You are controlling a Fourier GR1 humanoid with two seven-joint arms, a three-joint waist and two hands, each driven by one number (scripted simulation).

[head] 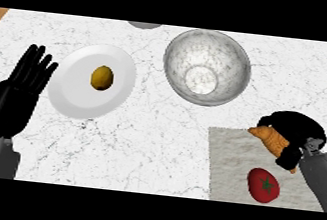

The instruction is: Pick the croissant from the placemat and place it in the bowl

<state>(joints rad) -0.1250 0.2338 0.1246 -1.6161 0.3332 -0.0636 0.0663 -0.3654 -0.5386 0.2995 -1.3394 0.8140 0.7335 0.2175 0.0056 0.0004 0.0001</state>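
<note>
The golden-brown croissant [269, 138] is over the upper part of the grey placemat [231, 162] at the right. My right hand [298, 130] is curled round it from the right, hiding much of it; whether it still touches the mat I cannot tell. The glass bowl [207, 66] stands up and to the left of that hand, on the marble counter, with nothing in it. My left hand [16, 94] rests open at the left edge, fingers up.
A red tomato [263, 185] lies on the placemat just below the right hand. A white plate [76, 93] with a yellow-brown round fruit [101, 77] sits left of the bowl. A grey object [144, 25] peeks in at the counter's far edge.
</note>
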